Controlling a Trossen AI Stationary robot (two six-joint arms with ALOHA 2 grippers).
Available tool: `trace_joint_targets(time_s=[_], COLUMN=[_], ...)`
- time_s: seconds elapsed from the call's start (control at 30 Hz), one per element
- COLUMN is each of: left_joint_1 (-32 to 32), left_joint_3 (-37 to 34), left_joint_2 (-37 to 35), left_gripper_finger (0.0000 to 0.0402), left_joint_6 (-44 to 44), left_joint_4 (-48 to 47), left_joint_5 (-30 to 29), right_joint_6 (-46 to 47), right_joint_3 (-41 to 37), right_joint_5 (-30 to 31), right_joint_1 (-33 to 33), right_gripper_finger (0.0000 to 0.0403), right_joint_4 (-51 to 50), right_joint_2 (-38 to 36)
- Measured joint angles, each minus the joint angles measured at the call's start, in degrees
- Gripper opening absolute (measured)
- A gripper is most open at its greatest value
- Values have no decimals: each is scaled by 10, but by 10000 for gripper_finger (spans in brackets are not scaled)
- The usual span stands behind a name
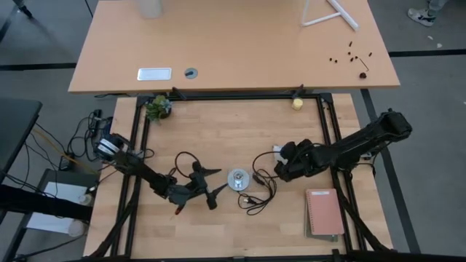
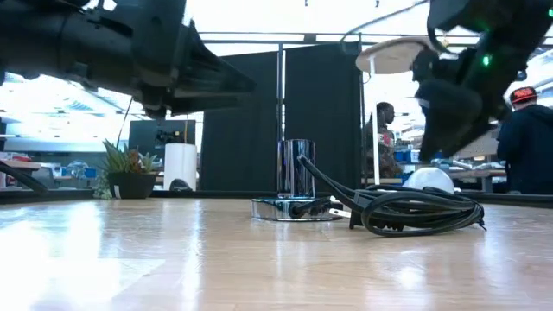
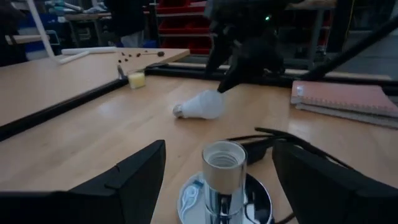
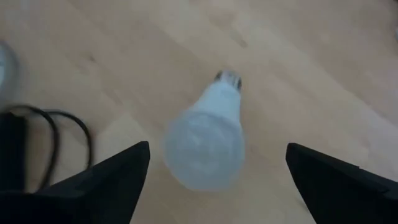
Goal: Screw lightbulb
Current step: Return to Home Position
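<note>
The white lightbulb (image 4: 208, 137) lies on its side on the wooden table, also seen in the left wrist view (image 3: 200, 106). My right gripper (image 4: 217, 149) hangs open just above it, slanting down, one finger on either side and clear of the bulb. The silvery socket disc (image 1: 238, 179) with its upright socket tube (image 3: 224, 163) stands mid-table, a black cord running from it. My left gripper (image 1: 216, 187) lies level and open just left of the socket. Its fingers stand short of the socket on either side without touching.
The black cord (image 1: 258, 193) lies coiled right of the socket. A pinkish notebook (image 1: 324, 212) rests near the front right. A small potted plant (image 1: 157, 108) and a small yellowish cylinder (image 1: 297, 103) sit by the far black frame rail. People stand beyond the table.
</note>
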Motion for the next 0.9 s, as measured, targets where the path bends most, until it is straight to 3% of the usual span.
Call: trace_joint_targets(time_s=[0.37,0.67,0.9], left_joint_1=[-8,-26,-79], left_joint_3=[-18,-18,-19], left_joint_2=[-23,-35,-100], left_gripper_finger=[300,300,300], left_joint_6=[6,78,108], left_joint_4=[5,45,45], left_joint_5=[-14,-27,-17], right_joint_6=[-4,-44,-80], right_joint_3=[34,35,35], right_joint_5=[48,228,241], right_joint_1=[34,191,280], right_gripper_finger=[384,374,374], right_joint_4=[-23,52,60], right_joint_2=[-102,-137,-146])
